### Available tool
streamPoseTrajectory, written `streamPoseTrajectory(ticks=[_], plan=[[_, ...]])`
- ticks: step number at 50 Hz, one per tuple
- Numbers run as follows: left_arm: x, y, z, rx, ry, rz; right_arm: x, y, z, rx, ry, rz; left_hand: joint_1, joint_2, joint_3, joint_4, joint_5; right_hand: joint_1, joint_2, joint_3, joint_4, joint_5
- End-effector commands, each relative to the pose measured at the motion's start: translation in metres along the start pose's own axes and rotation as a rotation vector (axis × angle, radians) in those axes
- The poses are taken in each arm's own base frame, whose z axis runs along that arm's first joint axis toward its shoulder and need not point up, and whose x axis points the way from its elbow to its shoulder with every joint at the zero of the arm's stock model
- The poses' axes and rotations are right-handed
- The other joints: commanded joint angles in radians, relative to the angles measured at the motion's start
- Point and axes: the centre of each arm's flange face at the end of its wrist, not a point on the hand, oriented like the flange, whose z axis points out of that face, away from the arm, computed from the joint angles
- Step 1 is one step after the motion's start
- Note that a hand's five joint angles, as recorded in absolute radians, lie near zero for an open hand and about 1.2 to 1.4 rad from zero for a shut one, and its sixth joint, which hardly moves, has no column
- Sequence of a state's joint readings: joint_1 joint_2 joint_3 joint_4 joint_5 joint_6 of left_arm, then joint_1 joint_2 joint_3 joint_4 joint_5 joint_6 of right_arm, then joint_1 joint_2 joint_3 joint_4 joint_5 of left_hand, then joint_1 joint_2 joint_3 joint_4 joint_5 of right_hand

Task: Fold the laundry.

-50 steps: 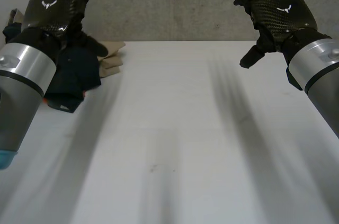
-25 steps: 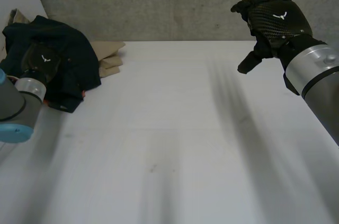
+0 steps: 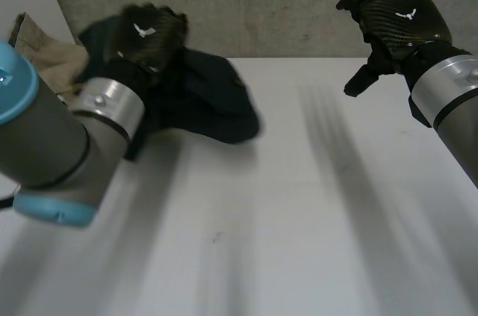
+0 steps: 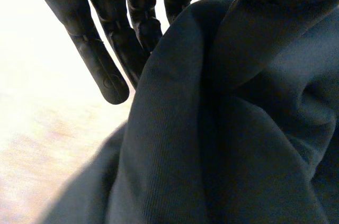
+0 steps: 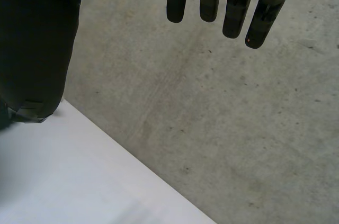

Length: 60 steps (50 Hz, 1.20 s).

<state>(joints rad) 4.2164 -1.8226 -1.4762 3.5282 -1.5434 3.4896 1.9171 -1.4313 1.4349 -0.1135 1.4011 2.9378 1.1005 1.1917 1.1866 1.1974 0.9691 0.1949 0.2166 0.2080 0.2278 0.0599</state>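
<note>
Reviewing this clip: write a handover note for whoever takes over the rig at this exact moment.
The left hand is shut on the dark navy garment, which is bunched and hangs in the air above the far left part of the white table.
The right hand is open and empty, raised over the table's far right.
A crumpled beige cloth lies at the far left corner, beside the left arm.
Done: nothing folded yet.
Left: spread the garment flat, fold it, then likely fold the beige cloth.
</note>
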Motion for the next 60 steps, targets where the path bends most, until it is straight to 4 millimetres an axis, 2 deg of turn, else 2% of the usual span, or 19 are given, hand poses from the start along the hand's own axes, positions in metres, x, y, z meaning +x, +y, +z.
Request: streamPoseTrajectory(ticks=[1, 2, 3, 5, 6, 10, 13, 18, 20, 25, 31, 32, 35, 40, 43, 49, 53, 57, 60], plan=[[0.085, 0.025, -0.042, -0.273, 0.217, -0.385, 0.010, 0.001, 0.002, -0.003, 0.028, -0.001, 0.226, 0.135, 0.140, 0.129, 0.183, -0.020, -0.042, -0.033, -0.053, -0.060], [0.092, 0.032, -0.044, -0.295, 0.233, -0.385, 0.010, 0.000, 0.002, -0.001, 0.028, -0.001, -0.007, -0.098, -0.093, -0.104, -0.050, -0.020, -0.042, -0.033, -0.053, -0.060], [0.105, 0.044, -0.047, -0.331, 0.262, -0.380, 0.011, 0.001, 0.002, -0.005, 0.031, -0.001, -0.529, -0.621, -0.615, -0.626, -0.573, -0.020, -0.042, -0.033, -0.053, -0.060], [0.113, 0.050, -0.048, -0.351, 0.279, -0.372, 0.011, 0.001, 0.002, -0.008, 0.030, 0.001, -0.894, -0.986, -0.980, -0.991, -0.937, -0.020, -0.042, -0.033, -0.053, -0.060], [0.117, 0.052, -0.049, -0.361, 0.288, -0.369, 0.010, 0.003, 0.001, -0.013, 0.027, 0.003, -0.905, -0.996, -0.991, -1.001, -0.948, -0.020, -0.042, -0.033, -0.053, -0.060], [0.115, 0.056, -0.050, -0.394, 0.288, -0.363, 0.009, 0.004, -0.001, -0.035, 0.020, 0.001, -0.899, -0.990, -0.985, -0.996, -0.942, -0.020, -0.042, -0.033, -0.053, -0.060], [0.100, 0.046, -0.045, -0.369, 0.254, -0.363, 0.007, 0.006, -0.005, -0.076, 0.002, 0.006, -0.899, -0.990, -0.985, -0.996, -0.942, -0.020, -0.042, -0.033, -0.053, -0.060], [0.051, 0.034, -0.044, -0.339, 0.134, -0.363, 0.001, 0.012, -0.016, -0.204, -0.039, -0.015, -0.884, -0.975, -0.970, -0.981, -0.927, -0.020, -0.042, -0.033, -0.053, -0.060], [0.041, 0.032, -0.048, -0.339, 0.108, -0.361, -0.002, 0.016, -0.021, -0.253, -0.060, -0.040, -0.884, -0.975, -0.970, -0.981, -0.927, -0.020, -0.042, -0.033, -0.053, -0.060], [0.022, 0.028, -0.068, -0.342, 0.065, -0.358, -0.006, 0.046, -0.028, -0.408, -0.104, -0.088, -0.881, -0.972, -0.967, -0.978, -0.924, -0.020, -0.042, -0.033, -0.053, -0.060], [0.011, 0.042, -0.082, -0.410, 0.031, -0.357, -0.011, 0.082, -0.030, -0.492, -0.081, 0.073, -0.855, -0.946, -0.941, -0.952, -0.898, -0.020, -0.042, -0.033, -0.053, -0.060], [0.012, 0.048, -0.086, -0.439, 0.035, -0.360, -0.008, 0.094, -0.028, -0.518, -0.062, 0.125, -0.837, -0.929, -0.923, -0.934, -0.880, -0.020, -0.042, -0.033, -0.053, -0.060], [0.019, 0.055, -0.096, -0.507, 0.060, -0.360, -0.004, 0.111, -0.026, -0.546, -0.018, 0.236, -0.831, -0.922, -0.917, -0.928, -0.874, -0.020, -0.042, -0.033, -0.053, -0.060], [0.037, 0.071, -0.102, -0.598, 0.107, -0.376, -0.008, 0.129, -0.022, -0.571, 0.002, 0.387, -0.831, -0.922, -0.917, -0.928, -0.874, -0.020, -0.042, -0.033, -0.053, -0.060], [0.055, 0.077, -0.101, -0.620, 0.143, -0.399, -0.014, 0.144, -0.019, -0.602, -0.014, 0.443, -0.828, -0.920, -0.914, -0.925, -0.871, -0.020, -0.042, -0.033, -0.053, -0.060], [0.071, 0.094, -0.094, -0.674, 0.139, -0.465, -0.020, 0.164, -0.015, -0.644, -0.026, 0.485, -0.779, -0.870, -0.865, -0.875, -0.822, -0.020, -0.042, -0.033, -0.053, -0.060], [0.078, 0.109, -0.087, -0.709, 0.121, -0.479, -0.029, 0.175, -0.012, -0.661, -0.042, 0.495, -0.658, -0.750, -0.744, -0.755, -0.701, -0.020, -0.042, -0.033, -0.053, -0.060], [0.088, 0.116, -0.085, -0.729, 0.135, -0.480, -0.038, 0.181, -0.008, -0.669, -0.048, 0.539, -0.385, -0.477, -0.471, -0.482, -0.429, 0.069, 0.047, 0.056, 0.036, 0.029], [0.094, 0.116, -0.083, -0.725, 0.144, -0.474, -0.040, 0.184, -0.004, -0.664, -0.046, 0.563, -0.078, -0.169, -0.164, -0.175, -0.121, 0.385, 0.363, 0.372, 0.352, 0.346]])
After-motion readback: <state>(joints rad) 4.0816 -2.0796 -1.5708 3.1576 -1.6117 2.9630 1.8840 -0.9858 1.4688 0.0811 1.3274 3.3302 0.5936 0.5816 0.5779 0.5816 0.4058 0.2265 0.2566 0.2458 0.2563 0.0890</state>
